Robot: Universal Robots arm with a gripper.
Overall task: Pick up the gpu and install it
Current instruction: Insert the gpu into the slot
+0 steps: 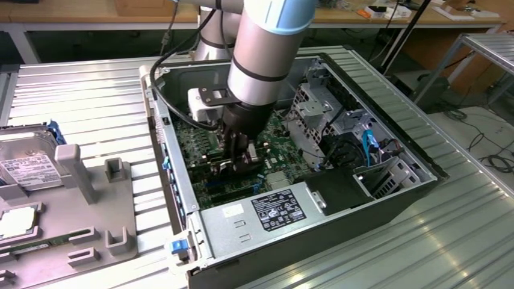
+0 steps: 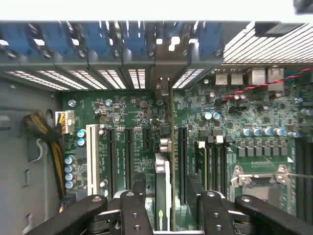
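The gpu [image 2: 166,171] stands on edge in a motherboard [image 2: 127,117] slot, seen edge-on as a thin dark green board. Its end reaches the slotted rear wall of the computer case [image 2: 102,78]. My gripper [image 2: 167,188] is open and straddles the card. One black finger [image 2: 139,185] stands on each side of it with a small gap, touching nothing. In the exterior view my gripper [image 1: 243,161] reaches down into the open case [image 1: 173,180], low over the green board, and hides the card.
A power supply [image 1: 273,211] fills the case's near end and a metal drive cage [image 1: 321,114] stands towards the exterior view's right. Yellow-black cables [image 2: 46,132] and a CPU socket [image 2: 259,176] flank the slots. A grey fixture [image 1: 88,180] with a hard drive [image 1: 24,162] lies outside.
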